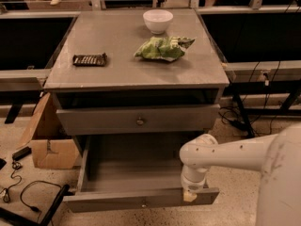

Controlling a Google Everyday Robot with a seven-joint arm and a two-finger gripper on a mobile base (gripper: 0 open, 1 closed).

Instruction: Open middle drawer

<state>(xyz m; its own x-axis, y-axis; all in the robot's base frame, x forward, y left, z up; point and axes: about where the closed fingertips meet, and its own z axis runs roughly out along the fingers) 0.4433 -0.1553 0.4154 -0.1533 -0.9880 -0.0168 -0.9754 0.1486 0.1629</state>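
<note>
The middle drawer (117, 202) juts toward me, long axis left-right; my hand (190, 195) sits at its front rim, grip I can't tell.

Speckled floor (235, 213) with cardboard box (51, 150)

The middle drawer (136, 173) is standing pulled well out of the grey cabinet (136, 67) toward 6 o'clock. It is showing a wide, shallow grey inside, lying level. Its flat front is carrying one small round knob (143, 204) at centre. My pincer (190, 195) is sitting at the front's top edge, toward 3 o'clock of that knob.
</note>
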